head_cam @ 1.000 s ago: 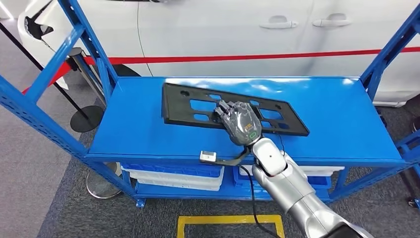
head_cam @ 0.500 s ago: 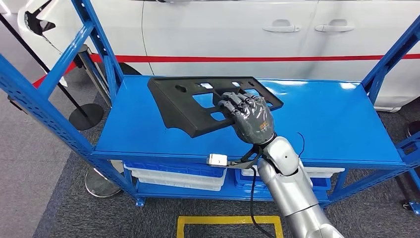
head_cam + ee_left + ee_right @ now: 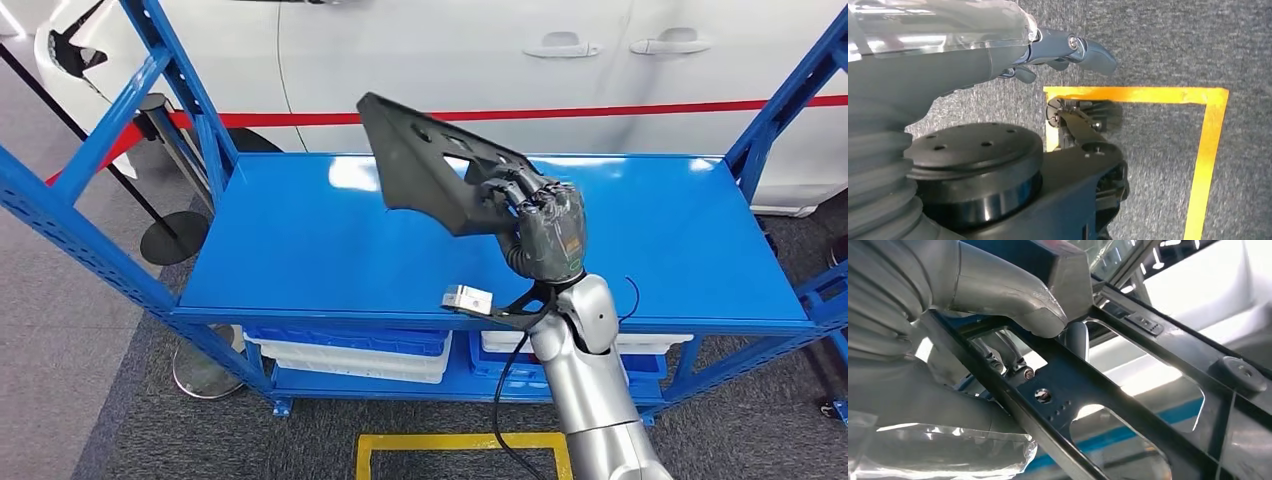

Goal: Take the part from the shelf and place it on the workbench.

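Got the part (image 3: 440,165) lifted off the shelf (image 3: 300,250) w/ right hand (image 3: 540,232) fingers clamped on it, workbench next; left hand (image 3: 1048,47) hangs, fingers loosely apart.

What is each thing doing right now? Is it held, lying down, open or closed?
black part: lifted off the shelf, tilted, held
right robot hand: gripping the black part
left robot hand: hanging over the floor, holding nothing
blue shelf: top bare
car doors: closed

No legible text, labels, brands, numbers or signs were present on any surface in view.
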Tool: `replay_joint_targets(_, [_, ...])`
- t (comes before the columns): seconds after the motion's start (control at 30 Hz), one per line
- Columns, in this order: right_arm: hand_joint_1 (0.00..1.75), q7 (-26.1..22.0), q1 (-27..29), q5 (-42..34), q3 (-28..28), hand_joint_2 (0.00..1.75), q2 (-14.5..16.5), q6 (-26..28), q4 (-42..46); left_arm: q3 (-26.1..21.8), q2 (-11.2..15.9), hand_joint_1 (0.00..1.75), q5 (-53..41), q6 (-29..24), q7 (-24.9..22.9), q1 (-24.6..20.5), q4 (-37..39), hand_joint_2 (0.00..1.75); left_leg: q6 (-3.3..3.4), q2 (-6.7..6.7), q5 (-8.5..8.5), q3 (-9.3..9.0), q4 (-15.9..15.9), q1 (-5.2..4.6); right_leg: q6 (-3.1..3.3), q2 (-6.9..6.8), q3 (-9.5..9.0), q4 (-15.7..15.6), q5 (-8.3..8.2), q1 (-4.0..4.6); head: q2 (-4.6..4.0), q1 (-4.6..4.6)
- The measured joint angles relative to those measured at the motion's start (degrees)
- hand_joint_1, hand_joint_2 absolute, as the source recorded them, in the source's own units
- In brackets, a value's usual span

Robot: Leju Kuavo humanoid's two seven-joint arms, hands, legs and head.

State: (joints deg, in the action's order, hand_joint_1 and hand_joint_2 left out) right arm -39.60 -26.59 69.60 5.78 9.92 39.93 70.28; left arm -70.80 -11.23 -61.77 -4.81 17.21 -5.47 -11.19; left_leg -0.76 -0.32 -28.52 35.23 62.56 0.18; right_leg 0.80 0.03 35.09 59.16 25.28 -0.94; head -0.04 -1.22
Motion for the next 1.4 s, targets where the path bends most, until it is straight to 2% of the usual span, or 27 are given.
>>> replay_joint_targets(0.07, [1.75, 0.0, 0.1, -7.7, 0.0, 1.75, 0.4, 0.0, -0.5, 0.0, 0.0, 0.00, 0.0, -0.1, -0.3, 0.0, 0.0, 1.75, -0.46, 0.00, -3.32, 3.19, 7.0, 0.15, 0.31, -0.07, 0.00, 0.0, 0.07, 0.07, 0.00, -0.03])
replay_joint_targets(0.1, [1.75, 0.0, 0.1, -13.1, 0.2, 1.75, 0.4, 0.0, -1.3, 0.0, 0.0, 0.00, 0.1, -0.1, -0.5, 0.1, 0.0, 1.75, -0.61, 0.00, -4.32, 4.71, 10.2, 0.23, 0.39, -0.10, -0.01, 0.0, 0.10, 0.12, 0.00, -0.01])
replay_joint_targets(0.13, [1.75, -0.1, 0.0, -19.6, 0.7, 1.75, 0.4, 0.0, -2.3, -0.1, 0.0, 0.00, 0.1, -0.2, -0.7, 0.1, 0.0, 1.75, -0.71, 0.01, -4.29, 5.48, 11.6, 0.29, 0.41, -0.11, -0.03, 0.0, 0.12, 0.14, 0.00, -0.02])
replay_joint_targets(0.17, [1.75, -0.1, -0.2, -26.3, 1.6, 1.75, 0.4, 0.1, -3.5, -0.1, 0.0, 0.00, 0.2, -0.3, -0.8, 0.2, 0.0, 1.75, -0.74, 0.01, -3.27, 5.30, 11.0, 0.36, 0.41, -0.06, -0.08, 0.0, 0.14, 0.15, 0.00, -0.01])
replay_joint_targets(0.2, [1.75, -0.1, -0.4, -33.1, 3.0, 1.75, 0.3, 0.1, -4.5, -0.1, 0.0, 0.00, 0.2, -0.3, -1.0, 0.2, 0.0, 1.75, -0.69, 0.03, -1.44, 4.08, 8.3, 0.43, 0.38, 0.03, -0.16, 0.1, 0.18, 0.13, 0.00, -0.01])
replay_joint_targets(0.23, [1.75, -0.1, -0.6, -39.5, 4.8, 1.75, 0.1, 0.2, -5.1, -0.1, 0.0, 0.00, 0.1, -0.4, -1.1, 0.2, 0.0, 1.75, -0.56, 0.07, 0.50, 2.29, 4.4, 0.49, 0.30, 0.14, -0.26, 0.1, 0.24, 0.12, 0.00, -0.01])
replay_joint_targets(0.3, [1.75, -0.2, -0.5, -49.2, 8.7, 1.75, -0.5, 0.1, -5.5, -0.1, 0.0, 0.00, 0.0, -0.5, -1.5, 0.1, 0.0, 1.75, -0.11, 0.13, 2.61, -0.71, -2.0, 0.34, -0.12, 0.42, -0.29, 0.1, 0.30, 0.26, 0.00, 0.01])
replay_joint_targets(0.33, [1.75, -0.2, -0.2, -52.0, 10.3, 1.75, -0.7, 0.1, -5.4, -0.1, 0.0, 0.00, 0.0, -0.6, -1.6, 0.1, 0.0, 1.75, 0.19, 0.12, 2.75, -1.32, -3.4, 0.20, -0.42, 0.51, -0.24, 0.1, 0.27, 0.30, 0.00, 0.03])
replay_joint_targets(0.4, [1.75, -0.2, 1.0, -53.8, 12.4, 1.75, -1.0, 0.0, -4.6, -0.1, 0.0, 0.00, -0.1, -0.7, -1.7, 0.1, 0.0, 1.75, 0.86, -0.01, 2.80, -1.44, -3.7, 0.05, -1.12, 0.51, -0.21, 0.0, 0.13, 0.28, 0.00, 0.06])
replay_joint_targets(0.47, [1.75, -0.3, 2.0, -54.1, 13.5, 1.75, -1.0, 0.0, -3.4, -0.1, -0.1, 0.00, -0.4, -0.8, -1.9, 0.1, 0.0, 1.75, 1.66, -0.06, 3.21, -1.64, -4.3, 0.20, -1.70, 0.36, 0.10, 0.9, 0.94, 0.15, 0.00, 0.09])
replay_joint_targets(0.53, [1.75, -0.4, 2.9, -54.3, 14.0, 1.75, -1.0, 0.0, -2.2, -0.1, -0.3, 0.00, -0.7, -0.8, -2.1, 0.1, 0.0, 1.75, 2.26, -0.05, 3.49, -1.83, -4.8, 0.34, -2.00, 0.28, 2.29, 5.7, 3.92, 0.08, 0.00, 0.14])
replay_joint_targets(0.6, [1.75, -0.6, 4.2, -54.5, 14.1, 1.75, -1.0, 0.1, -0.9, -0.1, -0.3, 0.00, -1.0, -0.7, -2.5, 0.1, 0.0, 1.75, 2.45, -0.06, 3.48, -1.82, -4.8, 0.29, -2.16, 0.28, 5.93, 13.1, 7.22, 0.10, 0.00, 0.15])
replay_joint_targets(0.63, [1.75, -0.6, 5.0, -54.7, 14.1, 1.75, -1.0, 0.1, -0.2, -0.1, -0.3, 0.00, -1.1, -0.7, -2.6, 0.2, 0.0, 1.75, 2.46, -0.07, 3.45, -1.82, -4.7, 0.27, -2.22, 0.27, 7.11, 15.4, 7.70, 0.08, 0.00, 0.16])
replay_joint_targets(0.67, [1.75, -0.7, 5.7, -54.8, 14.1, 1.75, -1.0, 0.1, 0.5, -0.1, -0.3, 0.00, -1.2, -0.7, -2.9, 0.2, 0.0, 1.75, 2.43, -0.08, 3.39, -1.81, -4.6, 0.27, -2.23, 0.26, 7.32, 15.6, 7.10, 0.06, 0.00, 0.16])
replay_joint_targets(0.7, [1.75, -0.7, 6.2, -54.8, 14.1, 1.75, -1.0, 0.1, 1.2, -0.1, -0.4, 0.00, -1.3, -0.7, -3.0, 0.1, 0.0, 1.75, 2.35, -0.10, 3.29, -1.82, -4.5, 0.27, -2.19, 0.24, 6.33, 13.6, 5.49, 0.02, -0.01, 0.16])
replay_joint_targets(0.77, [1.75, -0.7, 6.8, -54.8, 14.2, 1.75, -1.0, 0.1, 2.6, -0.1, -0.5, 0.00, -1.5, -0.7, -3.5, 0.1, 0.0, 1.75, 2.01, -0.13, 2.95, -1.77, -4.0, 0.18, -1.94, 0.19, 2.49, 5.9, 1.89, 0.00, -0.01, 0.15])
replay_joint_targets(0.83, [1.75, -0.7, 7.1, -54.8, 14.2, 1.75, -0.7, 0.1, 3.8, -0.1, -0.6, 0.00, -1.8, -0.8, -3.8, 0.0, 0.0, 1.75, 1.48, -0.15, 2.65, -1.62, -3.6, -0.03, -1.49, 0.20, 0.19, 1.2, 0.47, 0.13, 0.00, 0.11])
replay_joint_targets(0.93, [1.75, -0.7, 7.7, -54.9, 14.2, 1.75, -0.4, 0.1, 5.0, -0.1, -0.8, 0.00, -1.9, -0.9, -3.9, 0.0, 0.0, 1.75, 0.58, -0.14, 2.52, -1.58, -3.7, -0.03, -0.58, 0.25, 0.07, 0.5, 0.38, 0.33, 0.00, 0.09])
replay_joint_targets(1.0, [1.75, -0.7, 7.8, -54.9, 14.3, 1.75, -0.1, 0.1, 5.5, 0.0, -0.8, 0.00, -1.9, -0.9, -3.9, -0.1, 0.0, 1.75, -0.04, -0.07, 1.14, -0.92, -2.0, 0.08, 0.09, 0.19, -0.05, 0.2, 0.17, 0.18, 0.00, 0.02])
replay_joint_targets(1.03, [1.75, -0.7, 7.8, -54.9, 14.3, 1.75, 0.0, 0.1, 5.7, 0.0, -0.8, 0.00, -1.9, -0.9, -3.9, -0.1, 0.0, 1.75, -0.30, -0.04, -0.46, 0.18, 0.6, 0.15, 0.34, 0.14, -0.10, 0.0, 0.11, 0.09, 0.00, -0.04])
replay_joint_targets(1.1, [1.75, -0.7, 8.0, -54.9, 14.3, 1.75, 0.2, 0.1, 6.0, 0.0, -0.9, 0.00, -1.9, -0.9, -3.9, -0.1, 0.0, 1.75, -0.68, -0.02, -4.13, 3.45, 8.1, 0.27, 0.60, 0.05, -0.09, 0.0, 0.16, 0.19, 0.00, -0.13])
replay_joint_targets(1.13, [1.75, -0.7, 8.1, -54.9, 14.3, 1.75, 0.2, 0.1, 6.0, 0.0, -0.9, 0.00, -1.9, -0.9, -3.9, -0.1, 0.0, 1.75, -0.78, -0.02, -5.18, 4.86, 11.2, 0.30, 0.65, 0.02, -0.10, 0.0, 0.18, 0.26, 0.00, -0.12])
replay_joint_targets(1.17, [1.75, -0.7, 8.2, -54.9, 14.3, 1.75, 0.2, 0.0, 6.1, 0.0, -0.9, 0.00, -1.9, -0.9, -3.9, 0.0, 0.0, 1.75, -0.78, -0.02, -5.14, 5.42, 12.4, 0.31, 0.67, 0.01, -0.12, 0.0, 0.20, 0.31, 0.00, -0.13])
replay_joint_targets(1.2, [1.75, -0.7, 8.3, -55.2, 14.3, 1.75, 0.3, 0.0, 6.1, 0.0, -0.9, 0.00, -1.9, -0.9, -4.0, 0.0, 0.0, 1.75, -0.67, -0.02, -4.04, 4.95, 11.4, 0.30, 0.66, 0.03, -0.18, 0.1, 0.20, 0.35, 0.00, -0.13])
replay_joint_targets(1.3, [1.75, -0.7, 8.3, -57.8, 14.3, 1.75, 0.3, -0.7, 6.4, 0.0, -0.9, 0.00, -1.9, -0.9, -4.6, -0.1, 0.0, 1.75, 0.32, 0.04, 1.39, -0.38, 0.3, 0.09, 0.49, 0.10, -0.34, 0.1, 0.22, 0.49, 0.00, -0.12])
replay_joint_targets(1.33, [1.75, -0.6, 8.3, -59.2, 14.3, 1.75, 0.4, -1.3, 6.7, 0.0, -0.9, 0.00, -1.8, -0.8, -5.1, -0.2, 0.0, 1.75, 0.66, 0.04, 2.27, -1.63, -2.4, -0.06, 0.30, 0.10, -0.28, 0.2, 0.17, 0.54, 0.00, -0.11])
replay_joint_targets(1.4, [1.75, -0.6, 8.3, -61.0, 14.3, 1.75, 0.4, -2.1, 6.9, 0.0, -0.9, 0.00, -1.8, -0.6, -5.8, -0.3, 0.0, 1.75, 0.96, 0.02, 2.44, -2.29, -3.9, -0.30, -0.05, 0.10, -0.09, 0.3, 0.06, 0.61, 0.00, -0.11])
